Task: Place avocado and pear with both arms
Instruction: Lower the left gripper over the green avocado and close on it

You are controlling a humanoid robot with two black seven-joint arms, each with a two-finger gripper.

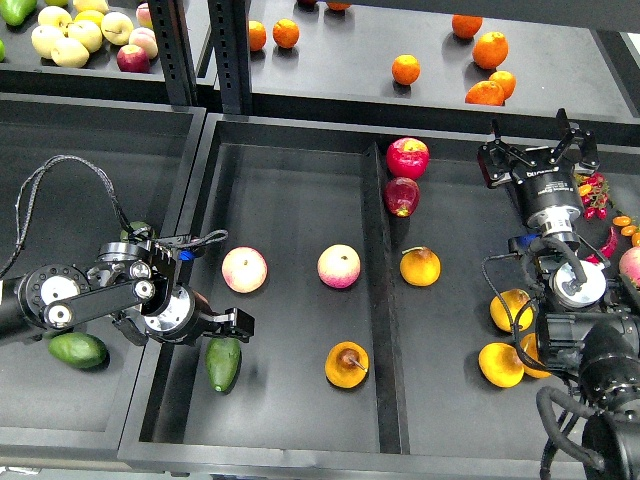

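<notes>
The dark green avocado (222, 363) lies on the floor of the middle tray (290, 190), near its front left corner. My left gripper (233, 322) hovers just above and behind the avocado, open and empty, not touching it. The pear (347, 364), orange-yellow with a brown patch and stem, lies in the same compartment, to the right of the avocado and next to the divider (372, 270). My right gripper (538, 150) is open and empty, held high over the right compartment, far from both fruits.
Two pink-and-cream fruits (244, 269) (338, 266) lie behind the avocado and pear. Red apples (406, 157) and orange-yellow fruits (420, 266) (499, 364) lie right of the divider. A lighter avocado (76, 349) lies in the left tray. Oranges (404, 68) sit on the shelf.
</notes>
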